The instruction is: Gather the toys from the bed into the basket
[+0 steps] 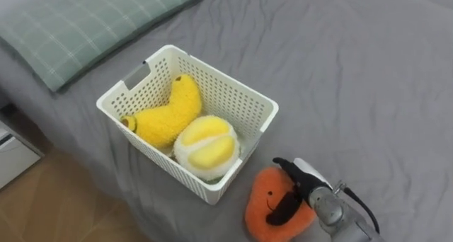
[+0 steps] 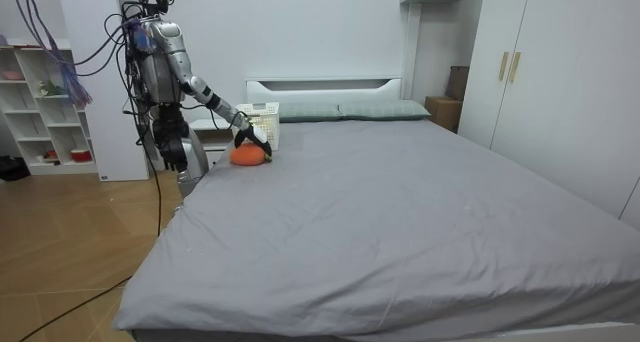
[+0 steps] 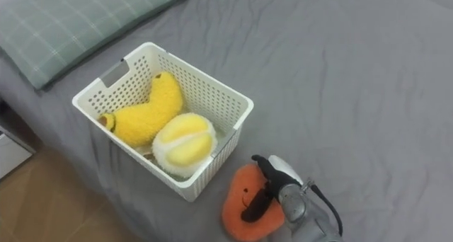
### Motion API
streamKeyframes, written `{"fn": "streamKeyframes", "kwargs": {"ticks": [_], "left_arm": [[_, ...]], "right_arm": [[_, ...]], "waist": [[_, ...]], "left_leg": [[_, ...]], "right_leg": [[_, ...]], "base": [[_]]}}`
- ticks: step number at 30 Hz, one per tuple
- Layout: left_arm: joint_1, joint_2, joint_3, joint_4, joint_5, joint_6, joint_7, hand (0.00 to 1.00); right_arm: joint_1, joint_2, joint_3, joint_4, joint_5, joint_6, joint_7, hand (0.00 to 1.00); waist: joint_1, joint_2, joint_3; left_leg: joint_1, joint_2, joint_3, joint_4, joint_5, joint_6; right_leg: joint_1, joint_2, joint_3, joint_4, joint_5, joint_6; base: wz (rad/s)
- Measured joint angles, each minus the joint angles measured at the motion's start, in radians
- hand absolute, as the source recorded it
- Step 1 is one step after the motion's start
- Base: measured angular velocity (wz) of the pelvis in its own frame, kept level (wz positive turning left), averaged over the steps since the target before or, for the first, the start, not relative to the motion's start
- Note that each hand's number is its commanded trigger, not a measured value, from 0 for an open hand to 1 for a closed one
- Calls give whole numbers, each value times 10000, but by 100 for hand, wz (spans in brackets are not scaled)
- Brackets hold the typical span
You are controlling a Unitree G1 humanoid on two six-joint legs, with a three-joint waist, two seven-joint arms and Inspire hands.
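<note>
- My right hand (image 1: 306, 187) has its dark fingers open over the orange plush toy (image 1: 259, 212), which lies on the grey bed (image 1: 340, 72) just beside the white basket (image 1: 225, 78), near its closest corner.
- The grip is yet to close on the soft toy. If I lift quickly after that, I think it could slip free and roll off the bed edge to the floor.
- The basket holds a banana plush (image 1: 170, 114) and a round yellow-and-white plush (image 1: 207, 148). The free room is at the far end, so a low carry might catch the rim and push the light basket toward the bed edge.
- My left hand (image 2: 172, 148) hangs at my side; I cannot tell how its fingers are set.
</note>
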Motion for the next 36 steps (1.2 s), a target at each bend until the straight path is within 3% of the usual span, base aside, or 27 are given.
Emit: {"fn": "streamKeyframes", "kwargs": {"ticks": [2,3,4,5,10,23,28,30,33,36], "left_arm": [[-3,-2,-3,-2,-44,-24,-6,0],[-5,-2,-1,-6,-87,-49,-5,0],[-5,0,-1,-8,-92,-58,-4,0],[-4,1,-3,-6,-92,-62,-4,0],[52,-5,-4,11,-137,-50,1,0],[44,30,-16,268,-280,-35,4,0],[109,122,27,261,-269,-15,2,0],[109,150,75,244,-267,-6,3,0],[122,270,318,222,-177,-43,-48,0],[120,412,572,261,-180,-164,-52,0]], "right_arm": [[4,-16,0,87,-13,-41,-6,0],[5,-40,0,150,-12,-83,-7,40],[10,-48,2,182,-11,-84,-10,53],[12,-48,2,321,-10,-94,-26,98],[10,-43,-7,723,-10,-97,-32,100],[53,-54,-342,712,79,-71,-575,100],[579,-293,-789,-1416,642,-72,-775,100],[809,-432,-915,-2174,982,-58,-818,100],[1408,-580,-1588,-4252,1216,-67,-980,100],[1417,-863,-1967,-5004,1782,-94,-1266,100]], "waist": [[63,-18,4],[96,-33,8],[113,-34,10],[139,-24,22],[194,-39,17],[109,-70,-54],[-435,-81,-68],[-522,-82,-87],[-1011,-94,-112],[-1252,-125,-133]], "left_leg": [[-22,-19,-84,33,0,-8],[-19,-36,-137,41,10,-20],[-13,-51,-187,49,17,-27],[20,-67,-222,54,23,-30],[57,-122,-295,130,32,-23],[334,-127,-195,38,40,15],[434,-118,-81,-40,50,27],[629,-79,103,-175,49,38],[866,-22,332,-342,50,66],[1186,47,604,-512,23,100]], "right_leg": [[11,0,-80,6,0,0],[22,-1,-107,6,0,0],[39,-5,-139,5,0,0],[113,-19,-231,-4,0,0],[197,-70,-469,-24,-32,33],[446,-68,-185,-57,-60,76],[581,-35,-46,-211,-26,95],[641,-50,158,-202,-22,93],[698,-58,428,-176,-20,95],[872,-53,695,-190,-11,103]], "base": [[11],[11],[13],[14],[10],[-2],[-4],[-21],[-23],[-32]]}}
